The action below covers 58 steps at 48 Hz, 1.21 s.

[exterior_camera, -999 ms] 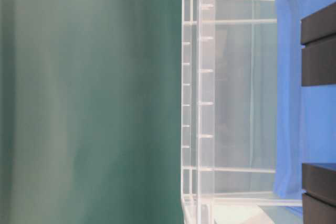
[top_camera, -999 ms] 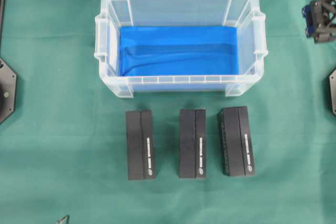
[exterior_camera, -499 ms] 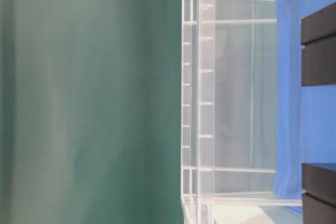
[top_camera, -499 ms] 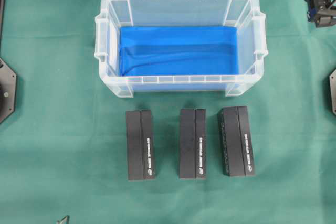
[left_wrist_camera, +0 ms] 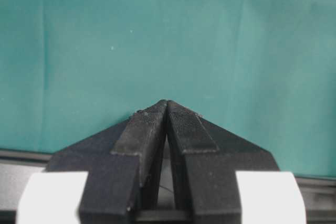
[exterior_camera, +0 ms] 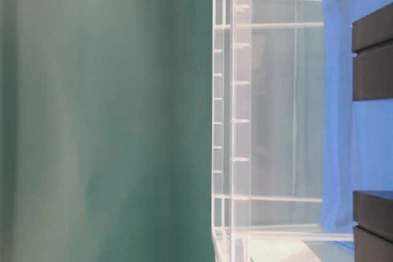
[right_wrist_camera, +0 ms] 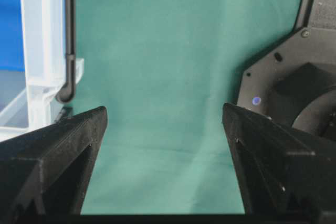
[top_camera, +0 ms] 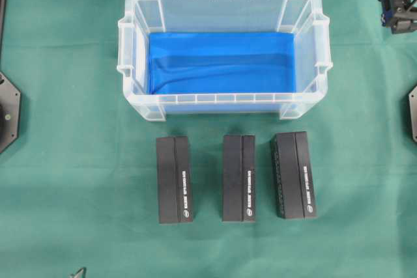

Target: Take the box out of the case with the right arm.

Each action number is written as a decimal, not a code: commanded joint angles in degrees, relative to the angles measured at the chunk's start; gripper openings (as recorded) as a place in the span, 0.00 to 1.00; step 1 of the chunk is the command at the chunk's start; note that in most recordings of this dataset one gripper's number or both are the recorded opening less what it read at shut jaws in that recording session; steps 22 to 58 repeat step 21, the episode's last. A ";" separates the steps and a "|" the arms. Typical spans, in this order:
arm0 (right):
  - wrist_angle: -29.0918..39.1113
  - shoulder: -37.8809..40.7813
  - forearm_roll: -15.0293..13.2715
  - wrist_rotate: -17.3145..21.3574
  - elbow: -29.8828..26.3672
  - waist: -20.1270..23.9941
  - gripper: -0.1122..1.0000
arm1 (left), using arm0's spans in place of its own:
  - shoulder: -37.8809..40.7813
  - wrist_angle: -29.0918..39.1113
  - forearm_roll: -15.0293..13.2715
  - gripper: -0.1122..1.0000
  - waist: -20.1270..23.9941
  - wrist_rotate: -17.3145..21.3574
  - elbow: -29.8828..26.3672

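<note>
Case (top_camera: pixel 225 105) sitting empty, blue bottom bare; three black boxes (top_camera: pixel 238 178) lying outside on tabletop (top_camera: pixel 65 161). R gripper (right_wrist_camera: pixel 163 182) hanging beside case, jaws spread wide, holding nothing. L gripper (left_wrist_camera: pixel 167 109) jaws pressed together. Risking pointless reach into empty case, clipping rim.

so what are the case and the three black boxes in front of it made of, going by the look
The case: clear, glossy moulded plastic, judging by its see-through ribbed walls; its blue bottom looks like a separate sheet.
The black boxes: matte, sharp-edged, small white print; probably card or hard plastic, which one is unclear.
</note>
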 commanded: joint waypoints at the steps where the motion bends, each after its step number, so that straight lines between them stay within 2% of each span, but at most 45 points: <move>1: -0.26 -0.44 0.09 0.00 -0.53 -0.18 0.87 | 0.18 -0.18 0.18 0.10 0.18 0.00 -1.41; 58: -0.26 -0.35 0.62 0.00 -0.53 -0.18 0.87 | 0.18 -0.18 0.18 0.10 0.18 0.09 -1.41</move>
